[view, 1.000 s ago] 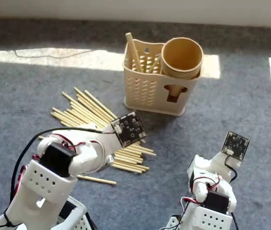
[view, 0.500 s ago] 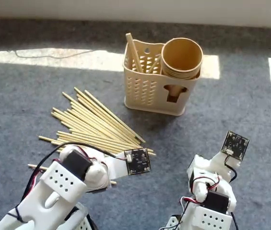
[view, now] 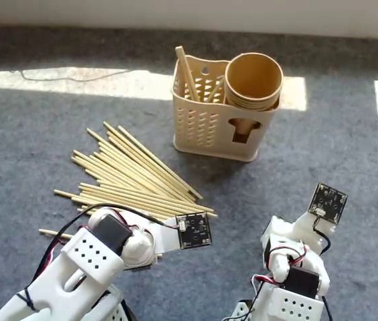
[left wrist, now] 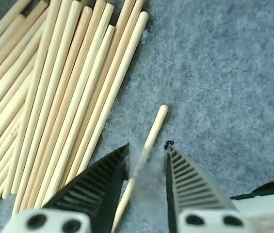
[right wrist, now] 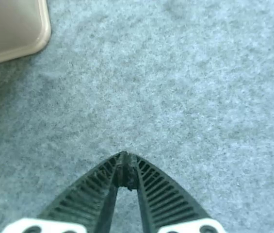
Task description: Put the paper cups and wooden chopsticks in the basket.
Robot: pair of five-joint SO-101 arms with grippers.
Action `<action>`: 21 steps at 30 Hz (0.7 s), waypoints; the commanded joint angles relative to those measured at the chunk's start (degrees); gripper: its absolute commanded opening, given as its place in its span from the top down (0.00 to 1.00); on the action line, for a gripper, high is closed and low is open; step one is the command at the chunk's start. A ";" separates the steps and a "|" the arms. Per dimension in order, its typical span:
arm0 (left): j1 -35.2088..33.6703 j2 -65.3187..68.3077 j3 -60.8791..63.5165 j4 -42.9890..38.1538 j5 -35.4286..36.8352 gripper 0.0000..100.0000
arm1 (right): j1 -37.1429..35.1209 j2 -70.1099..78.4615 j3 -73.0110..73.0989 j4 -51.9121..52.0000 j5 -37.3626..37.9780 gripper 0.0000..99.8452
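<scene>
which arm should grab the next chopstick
Left. The left gripper is open, jaws either side of the loose chopstick. The right gripper is shut over bare carpet, away from the chopstick pile.

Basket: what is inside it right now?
In the basket, a nested stack of paper cups fills one compartment, and at least one wooden chopstick leans in the other. The basket's sides hide its bottom and how many cups are stacked.

High camera overlooks carpet [view: 41,134]; wrist cameras close, downward (left shares chopsticks [left wrist: 64,97], right apparently basket [right wrist: 10,29] corner).
</scene>
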 commanded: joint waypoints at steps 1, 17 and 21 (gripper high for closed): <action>1.19 -0.57 -0.48 -0.70 -0.09 0.85 | 0.48 0.31 5.58 -1.27 -0.62 0.99; 1.10 15.78 -3.56 -7.38 -0.26 0.85 | 0.48 0.31 5.58 -1.27 -0.62 0.99; 1.10 23.08 -6.02 -9.67 -0.18 0.85 | 0.48 0.31 5.58 -1.27 -0.62 0.99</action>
